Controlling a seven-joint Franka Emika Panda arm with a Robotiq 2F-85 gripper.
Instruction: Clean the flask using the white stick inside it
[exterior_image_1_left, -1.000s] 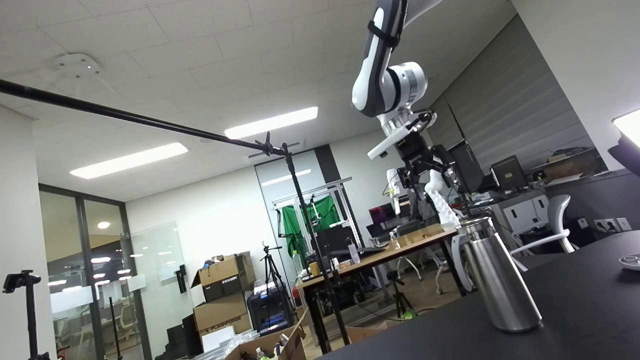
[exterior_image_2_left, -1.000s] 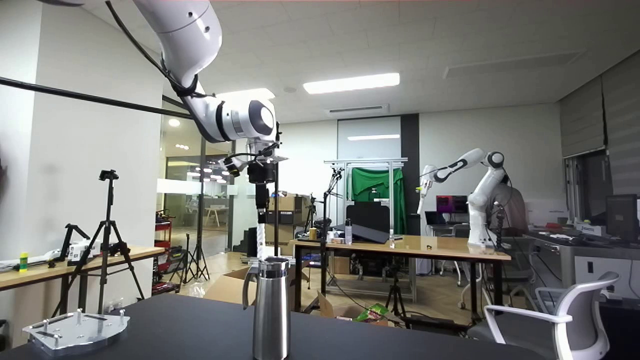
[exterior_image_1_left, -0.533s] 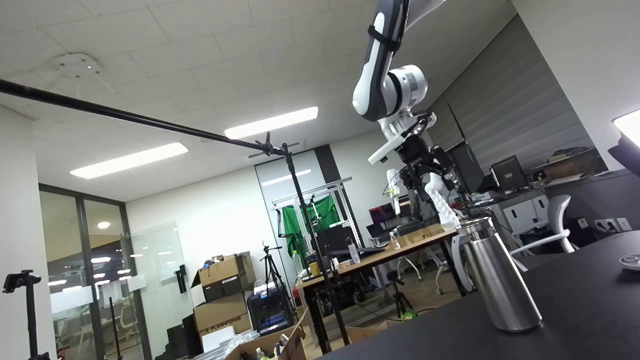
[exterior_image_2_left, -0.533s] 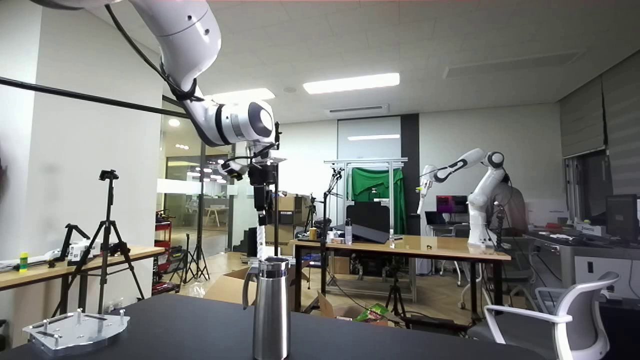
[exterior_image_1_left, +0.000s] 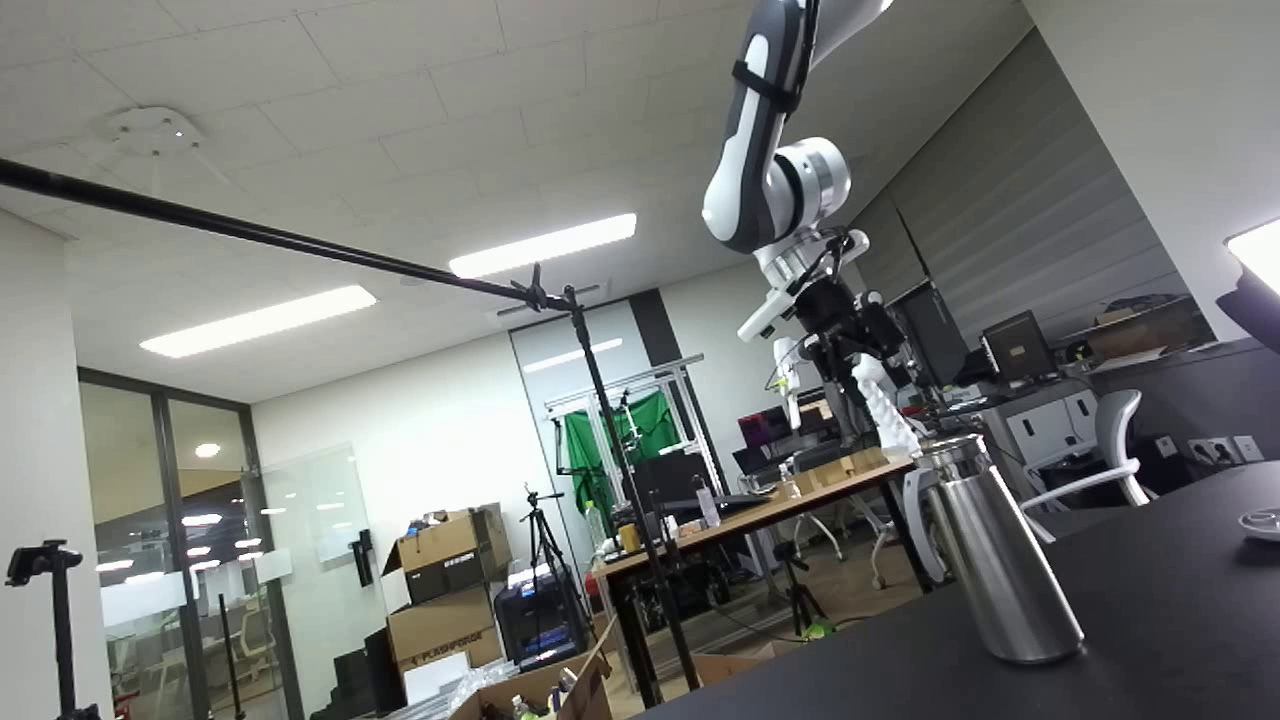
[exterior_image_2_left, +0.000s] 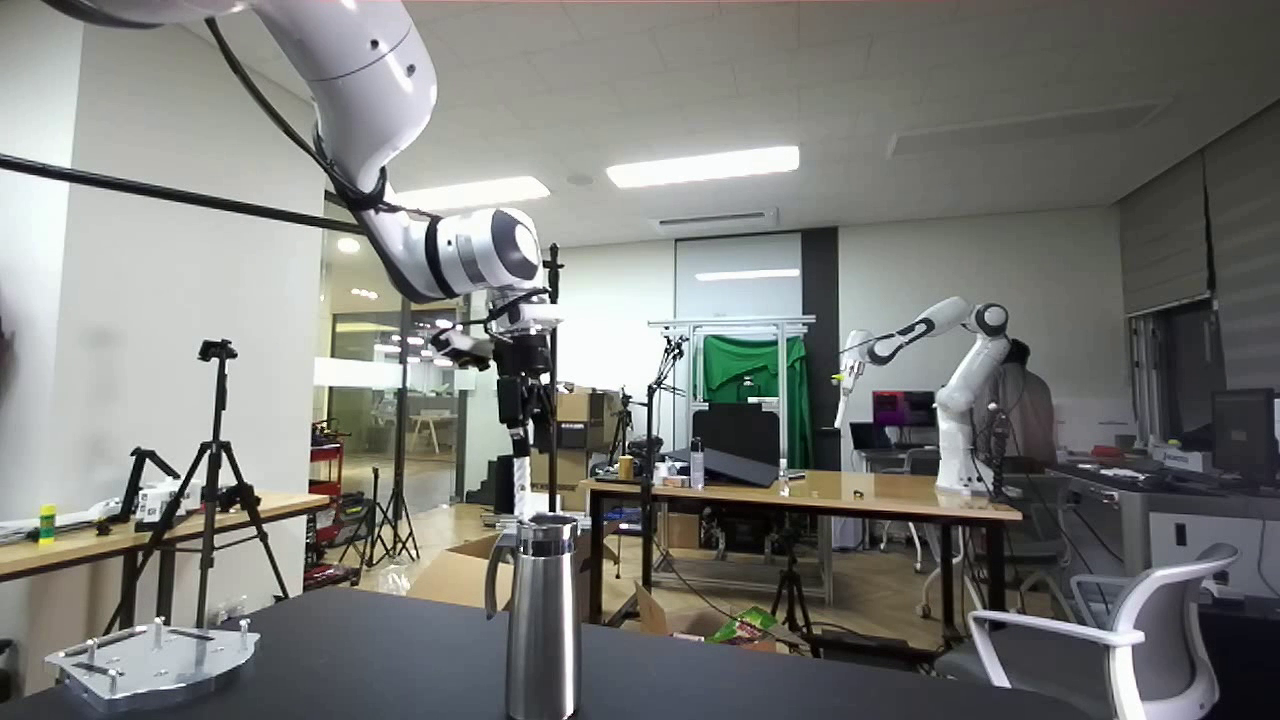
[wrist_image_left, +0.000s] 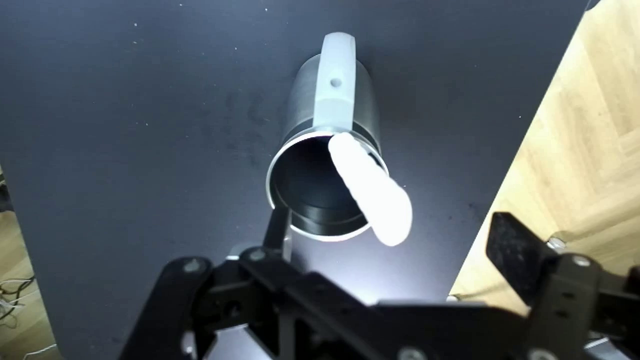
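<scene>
The flask (exterior_image_2_left: 543, 630) stands upright on the black table, shiny silver with a side handle; it also shows in an exterior view (exterior_image_1_left: 1000, 560) and the wrist view (wrist_image_left: 306, 95). The white stick (wrist_image_left: 370, 187), with a bumpy surface, stands in the flask's mouth and leans against the rim. Its upper part sticks out in both exterior views (exterior_image_1_left: 885, 412) (exterior_image_2_left: 521, 482); its lower part is hidden inside. My gripper (wrist_image_left: 392, 226) is open above the flask, fingers wide apart, one on each side of the stick's upper end in the wrist view. I see no finger touching the stick.
The black table (exterior_image_2_left: 380, 640) ends at an edge right of the flask in the wrist view. A clear plate with pegs (exterior_image_2_left: 155, 660) lies on the table. Behind are a wooden table (exterior_image_2_left: 830, 490), a white chair (exterior_image_2_left: 1160, 630) and another robot arm (exterior_image_2_left: 965, 390).
My arm has come down slightly and the gripper has turned, so both fingers now show around the stick's top in an exterior view. The flask and stick have not moved.
</scene>
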